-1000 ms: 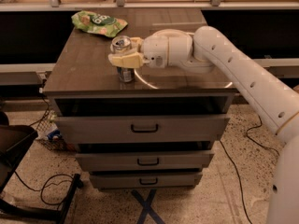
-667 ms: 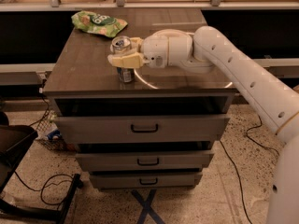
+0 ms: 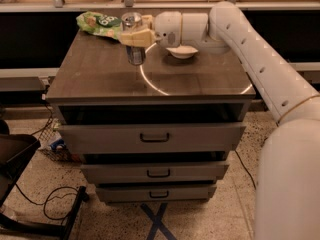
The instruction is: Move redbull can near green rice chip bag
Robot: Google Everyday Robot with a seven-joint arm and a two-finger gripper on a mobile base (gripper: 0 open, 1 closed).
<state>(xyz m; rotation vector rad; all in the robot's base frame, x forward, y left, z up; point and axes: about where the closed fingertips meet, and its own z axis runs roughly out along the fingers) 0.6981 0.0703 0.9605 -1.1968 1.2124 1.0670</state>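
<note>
The redbull can (image 3: 134, 38) is a slim silver can held upright above the dark tabletop (image 3: 100, 74). My gripper (image 3: 134, 35) is shut on the can's upper half, its cream fingers (image 3: 131, 36) wrapped across it. The green rice chip bag (image 3: 99, 23) lies flat at the far left corner of the top, just left of the can and apart from it. My white arm reaches in from the right.
A white round bowl (image 3: 182, 51) sits on the top behind my wrist, right of the can. The cabinet has three shut drawers (image 3: 154, 137) below. Shelving runs along the back. Cables and a dark chair base (image 3: 20, 159) lie on the floor at left.
The can has been carried in my gripper toward the back of the top, closer to the green bag. The bowl, hidden behind my wrist before, now shows.
</note>
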